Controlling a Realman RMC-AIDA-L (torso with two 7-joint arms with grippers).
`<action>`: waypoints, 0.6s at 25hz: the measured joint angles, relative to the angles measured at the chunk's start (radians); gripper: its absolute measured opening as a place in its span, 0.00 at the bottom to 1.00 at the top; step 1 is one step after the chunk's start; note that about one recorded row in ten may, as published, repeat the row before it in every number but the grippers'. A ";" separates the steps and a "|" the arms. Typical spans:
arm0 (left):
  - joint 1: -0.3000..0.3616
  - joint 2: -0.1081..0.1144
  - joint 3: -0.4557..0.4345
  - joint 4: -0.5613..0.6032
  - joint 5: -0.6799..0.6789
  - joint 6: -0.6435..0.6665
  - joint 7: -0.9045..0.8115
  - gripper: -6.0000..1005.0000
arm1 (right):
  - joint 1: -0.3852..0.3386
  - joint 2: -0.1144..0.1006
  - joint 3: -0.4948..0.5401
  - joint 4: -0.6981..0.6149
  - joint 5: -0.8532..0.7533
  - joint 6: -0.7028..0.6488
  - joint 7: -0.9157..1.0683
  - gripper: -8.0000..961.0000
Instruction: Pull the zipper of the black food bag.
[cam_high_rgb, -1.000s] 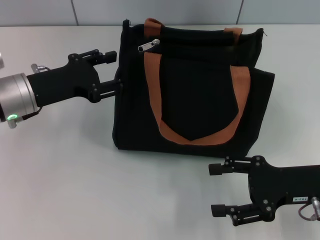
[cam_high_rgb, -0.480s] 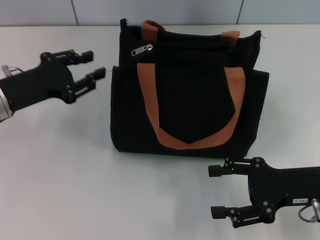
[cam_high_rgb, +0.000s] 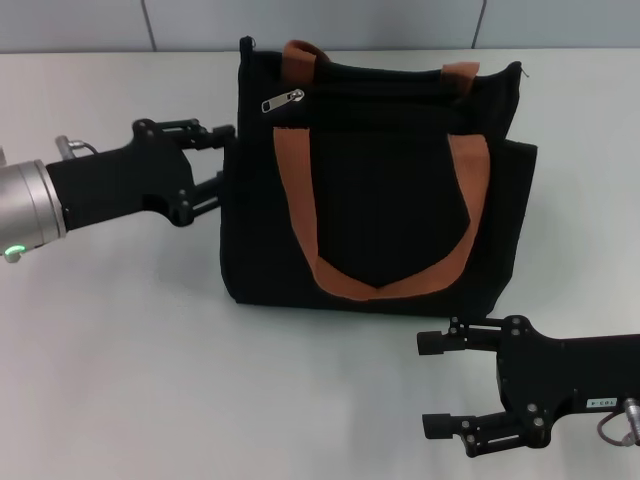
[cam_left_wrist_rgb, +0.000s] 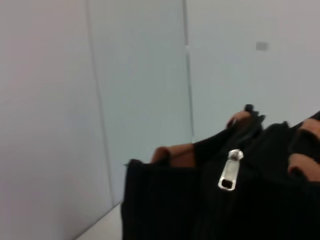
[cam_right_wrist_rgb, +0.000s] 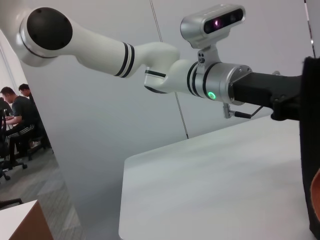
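Note:
The black food bag (cam_high_rgb: 380, 190) stands upright mid-table, with brown-orange strap handles. Its silver zipper pull (cam_high_rgb: 283, 101) lies near the top left corner on the zip line. My left gripper (cam_high_rgb: 223, 156) is half open, its fingertips at the bag's left side, below and left of the pull. The left wrist view shows the pull (cam_left_wrist_rgb: 230, 170) hanging on the bag's top edge (cam_left_wrist_rgb: 165, 200), close ahead. My right gripper (cam_high_rgb: 432, 384) is open and empty, low on the table in front of the bag's right corner.
The white table (cam_high_rgb: 130, 350) spreads around the bag, with a grey wall (cam_high_rgb: 320, 20) behind. The right wrist view shows my left arm (cam_right_wrist_rgb: 150, 55) reaching over the table (cam_right_wrist_rgb: 210, 185) to the bag's edge (cam_right_wrist_rgb: 310, 150). People sit far off (cam_right_wrist_rgb: 15, 115).
My left gripper drew back to the left half a second ago and has now come back right to the bag's left side. The right arm has not moved.

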 joint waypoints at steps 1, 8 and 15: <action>0.000 0.001 0.004 0.001 0.000 0.009 0.000 0.46 | 0.000 0.000 0.000 0.000 0.000 0.000 0.001 0.87; -0.019 -0.002 0.004 -0.005 -0.006 -0.017 -0.002 0.46 | 0.003 0.000 0.000 0.000 0.000 0.000 0.003 0.87; -0.040 -0.012 0.020 -0.019 -0.005 -0.083 0.002 0.45 | 0.004 0.000 0.000 0.000 0.000 -0.002 0.005 0.87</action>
